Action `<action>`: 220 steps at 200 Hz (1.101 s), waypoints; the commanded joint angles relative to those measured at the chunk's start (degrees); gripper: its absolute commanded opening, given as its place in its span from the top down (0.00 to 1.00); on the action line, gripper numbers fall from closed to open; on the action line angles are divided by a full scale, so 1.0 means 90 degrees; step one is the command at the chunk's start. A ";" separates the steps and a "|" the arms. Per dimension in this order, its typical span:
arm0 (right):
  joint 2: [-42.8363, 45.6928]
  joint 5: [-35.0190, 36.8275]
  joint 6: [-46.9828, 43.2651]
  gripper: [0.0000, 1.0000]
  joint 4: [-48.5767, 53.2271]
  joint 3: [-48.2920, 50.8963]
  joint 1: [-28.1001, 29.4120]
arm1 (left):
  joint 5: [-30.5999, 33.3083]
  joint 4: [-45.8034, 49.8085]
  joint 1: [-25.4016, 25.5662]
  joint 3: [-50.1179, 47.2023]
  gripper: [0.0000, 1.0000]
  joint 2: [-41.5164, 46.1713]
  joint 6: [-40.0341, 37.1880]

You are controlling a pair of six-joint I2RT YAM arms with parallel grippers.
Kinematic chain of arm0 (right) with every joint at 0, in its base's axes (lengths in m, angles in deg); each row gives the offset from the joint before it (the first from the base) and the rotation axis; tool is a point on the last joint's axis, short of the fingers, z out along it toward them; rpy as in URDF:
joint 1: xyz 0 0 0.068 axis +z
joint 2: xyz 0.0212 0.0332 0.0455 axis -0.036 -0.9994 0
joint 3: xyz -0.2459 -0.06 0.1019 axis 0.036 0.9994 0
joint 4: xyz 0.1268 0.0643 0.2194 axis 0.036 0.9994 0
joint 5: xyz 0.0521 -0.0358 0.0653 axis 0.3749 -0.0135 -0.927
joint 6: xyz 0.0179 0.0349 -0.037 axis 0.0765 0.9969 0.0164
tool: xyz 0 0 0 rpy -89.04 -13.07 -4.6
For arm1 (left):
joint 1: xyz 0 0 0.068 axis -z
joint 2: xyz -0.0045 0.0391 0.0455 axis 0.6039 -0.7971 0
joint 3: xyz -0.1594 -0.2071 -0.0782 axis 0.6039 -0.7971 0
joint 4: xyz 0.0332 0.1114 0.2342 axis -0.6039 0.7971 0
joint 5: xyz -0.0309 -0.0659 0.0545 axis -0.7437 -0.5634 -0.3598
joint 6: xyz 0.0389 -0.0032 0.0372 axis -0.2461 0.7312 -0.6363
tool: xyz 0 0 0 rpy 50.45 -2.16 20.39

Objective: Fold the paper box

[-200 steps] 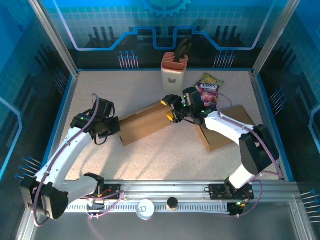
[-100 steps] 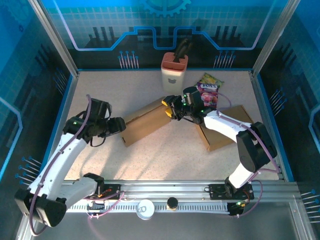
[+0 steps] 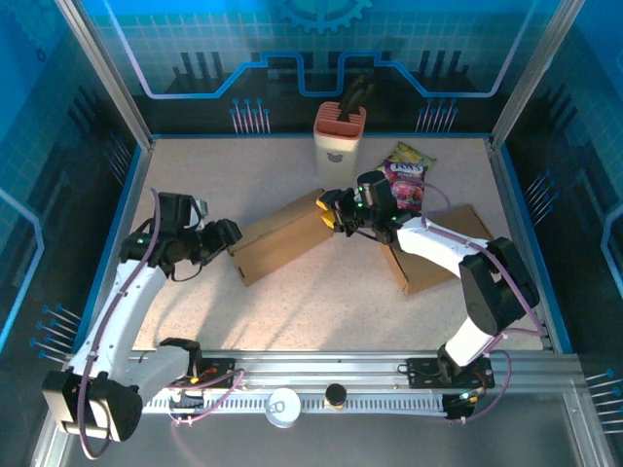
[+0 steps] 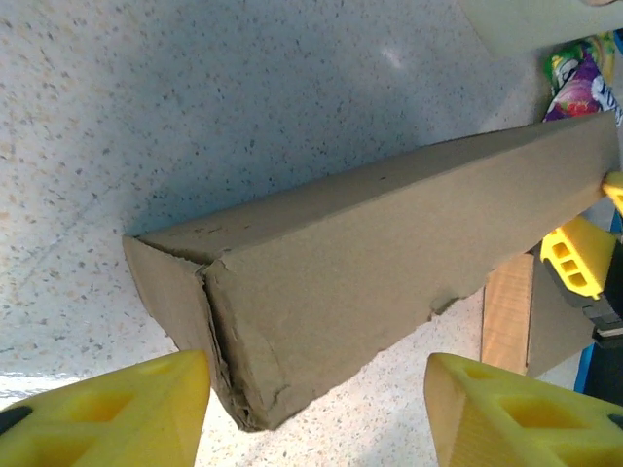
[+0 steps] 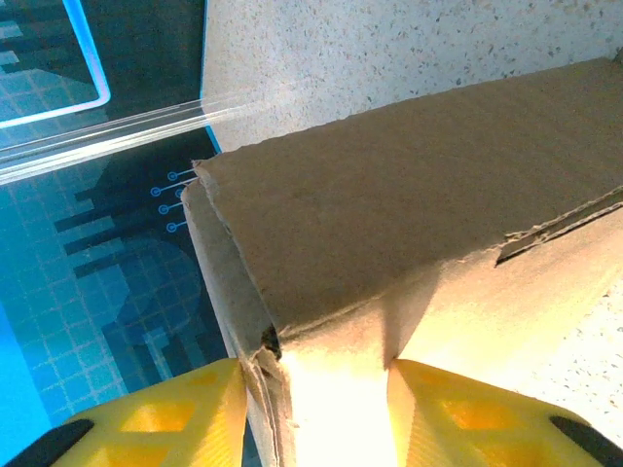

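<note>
Seen from my remote station, the long brown cardboard box (image 3: 282, 235) lies slantwise in mid-tabletop. Its far-right end sits between the closing yellow fingers of the right pincer (image 3: 331, 212), while the left pincer (image 3: 230, 236) stands wide just off the box's crumpled near-left end, not touching it. The speckled beige tabletop (image 3: 321, 302) sits inside blue-lit walls. A flat brown cardboard sheet (image 3: 438, 263) lies to the right, with a white holder with an orange top (image 3: 339, 136) and a bright snack packet (image 3: 409, 173) behind. Bare surface runs from the box to the near rail (image 3: 389, 362).
</note>
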 commanded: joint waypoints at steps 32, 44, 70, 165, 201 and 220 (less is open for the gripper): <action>-0.0164 0.0043 -0.0055 0.66 0.0209 0.0342 -0.0064 | -0.0201 -0.0375 -0.0120 -0.0519 0.47 0.0110 0.0141; -0.0163 0.0030 -0.0053 0.67 0.0186 0.0373 -0.0063 | -0.0148 -0.0394 -0.0121 -0.0574 0.49 0.0141 0.0124; -0.0147 0.0009 -0.0067 0.67 0.0177 0.0411 -0.0064 | -0.0139 -0.0461 -0.0131 -0.0654 0.59 0.0202 0.0105; 0.0183 -0.0225 -0.0407 0.69 0.0248 0.0751 -0.0129 | 0.0167 -0.0404 0.0275 -0.0471 0.81 0.0372 -0.0315; 0.0691 -0.0355 -0.0624 0.68 0.0320 0.1388 -0.0314 | 0.1073 -0.0267 0.1117 -0.0368 0.82 0.0621 -0.0307; 0.1049 -0.0446 -0.0809 0.68 0.0431 0.1748 -0.0438 | 0.1393 -0.0279 0.1594 -0.0353 0.82 0.0752 -0.0260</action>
